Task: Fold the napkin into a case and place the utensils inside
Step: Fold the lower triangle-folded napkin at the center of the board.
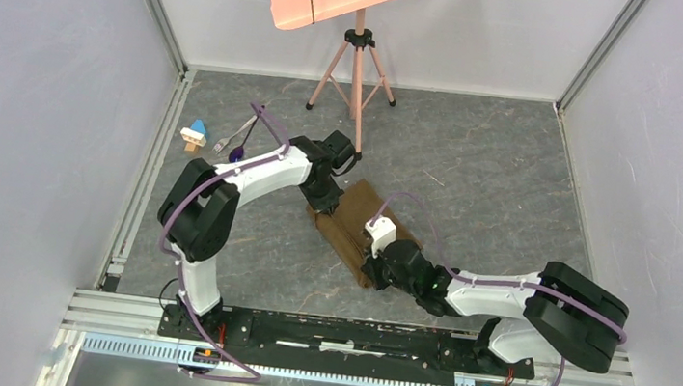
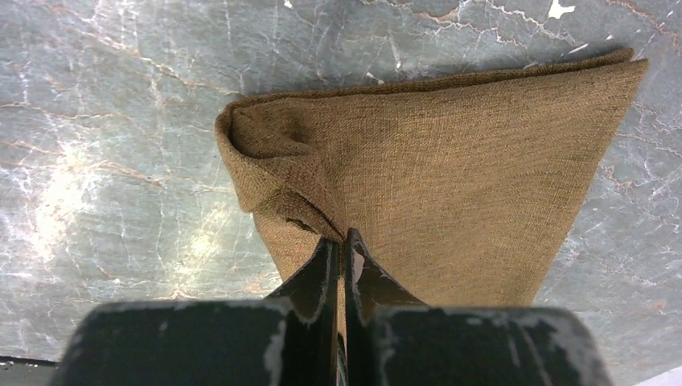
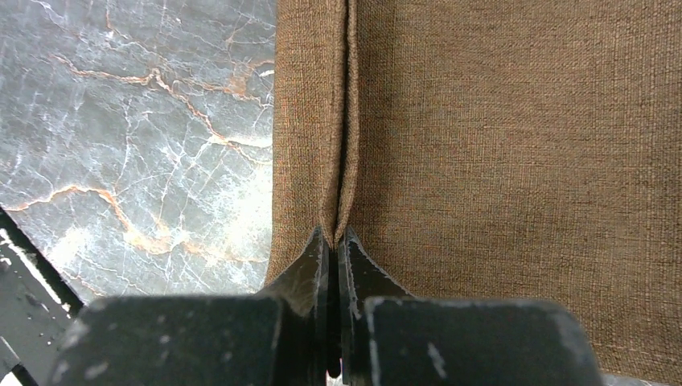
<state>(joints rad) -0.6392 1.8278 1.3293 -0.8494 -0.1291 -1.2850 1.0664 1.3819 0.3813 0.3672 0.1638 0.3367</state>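
Napkin (image 2: 450,161), one edge between the left jaws, a crease between the right jaws, both clamped on it.

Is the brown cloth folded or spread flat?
Folded. The olive-brown cloth napkin shows doubled layers, pinched by the left gripper and right gripper.

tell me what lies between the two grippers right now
Only the folded napkin: the top view shows it spanning from the left gripper to the right gripper, both shut on its cloth.

grey marble table (image 1: 495,172) with napkin (image 1: 352,221), fork (image 1: 227,143), spoon (image 1: 238,153), toy block (image 1: 194,134)
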